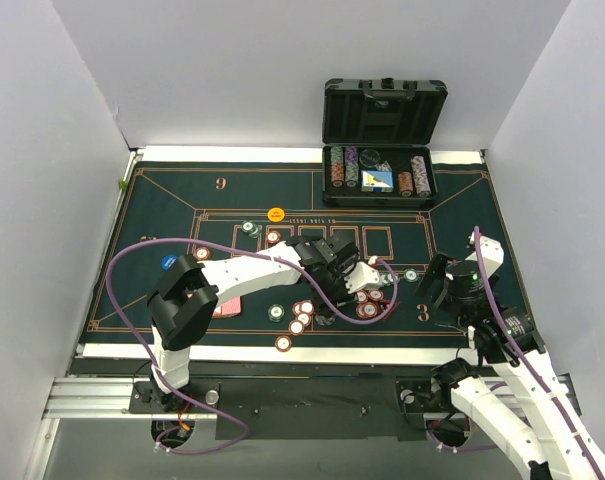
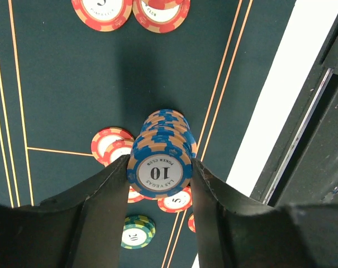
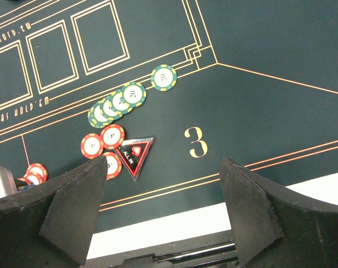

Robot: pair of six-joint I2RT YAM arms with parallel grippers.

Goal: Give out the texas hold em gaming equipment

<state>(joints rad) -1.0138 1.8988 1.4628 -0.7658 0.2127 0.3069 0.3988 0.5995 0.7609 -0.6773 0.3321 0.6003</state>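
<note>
Pinching a stack of blue chips [image 2: 164, 134] marked 10 between its two fingers, the left end effector [image 2: 159, 166] is closed against the stack's sides over the green felt mat [image 2: 62, 84]. Red chips [image 2: 110, 144] lie just beside one finger, and a small stack of green chips [image 2: 138, 231] lies under the jaws. The right end effector [image 3: 163, 167] stands wide open and holds nothing. Ahead of it and off to one side lie a row of green chips [image 3: 117, 103] and a black all-in marker [image 3: 134, 153].
</note>
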